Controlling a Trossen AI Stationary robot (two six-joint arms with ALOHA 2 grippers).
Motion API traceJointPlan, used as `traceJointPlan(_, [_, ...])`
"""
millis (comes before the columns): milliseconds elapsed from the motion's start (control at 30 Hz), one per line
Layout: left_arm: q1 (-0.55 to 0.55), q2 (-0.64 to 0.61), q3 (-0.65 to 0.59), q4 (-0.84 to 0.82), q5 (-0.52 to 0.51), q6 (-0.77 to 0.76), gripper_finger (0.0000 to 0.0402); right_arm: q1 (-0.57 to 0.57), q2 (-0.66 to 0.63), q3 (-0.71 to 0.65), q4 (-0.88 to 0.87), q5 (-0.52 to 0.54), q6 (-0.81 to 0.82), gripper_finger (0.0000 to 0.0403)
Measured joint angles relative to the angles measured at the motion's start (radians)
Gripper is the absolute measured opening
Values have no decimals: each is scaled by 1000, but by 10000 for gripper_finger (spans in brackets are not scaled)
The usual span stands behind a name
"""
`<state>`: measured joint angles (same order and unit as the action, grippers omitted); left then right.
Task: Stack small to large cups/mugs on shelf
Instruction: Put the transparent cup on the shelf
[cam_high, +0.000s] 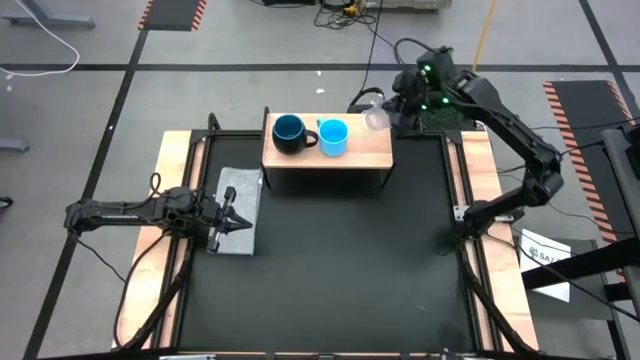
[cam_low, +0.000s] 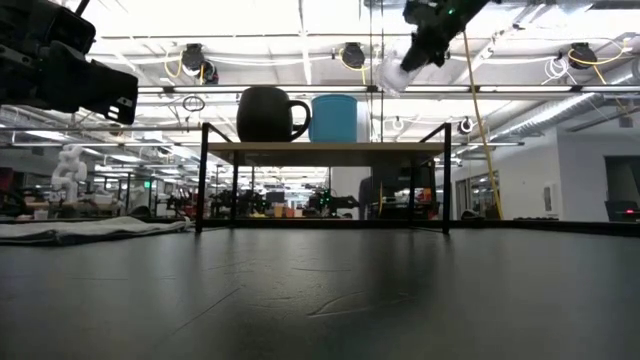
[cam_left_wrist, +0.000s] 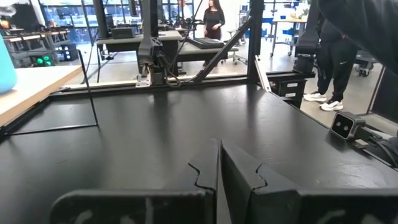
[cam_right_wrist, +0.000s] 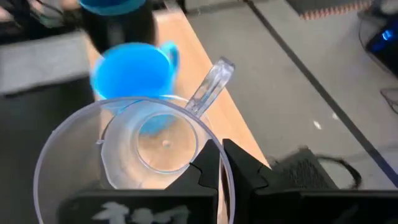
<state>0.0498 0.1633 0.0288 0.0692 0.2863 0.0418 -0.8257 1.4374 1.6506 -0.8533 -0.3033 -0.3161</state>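
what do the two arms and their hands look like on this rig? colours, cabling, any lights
Both arms are dark, near-black jointed links. The right arm shows small green lights near its wrist and thin black cabling along its links. The left arm is matte black with a cable looping off its base end. The left hand and right hand each have two flat black fingers with notched inner edges.

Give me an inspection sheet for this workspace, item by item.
Surface: black table mat, bare in the middle.
Job's things: dark navy mug and light-blue cup side by side on the light wooden shelf; small clear plastic cup held above the shelf's end.
Clutter: grey flat cloth.
Grippers: right gripper pinches the clear cup's rim; left gripper shut over the cloth.
Cables: loose on floor.
Surroundings: people standing beyond the table.
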Motion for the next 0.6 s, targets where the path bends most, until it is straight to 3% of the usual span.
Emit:
traceJointPlan(200, [0, 0, 0, -9, 0, -1, 21, 0, 115, 130, -121, 33, -12, 0])
traceJointPlan(500, [0, 0, 0, -38, 0, -1, 21, 31, 231, 222, -239, 75, -30, 0])
traceJointPlan(600, [0, 0, 0, -38, 0, 0, 21, 49, 256, 233, -258, 141, -36, 0])
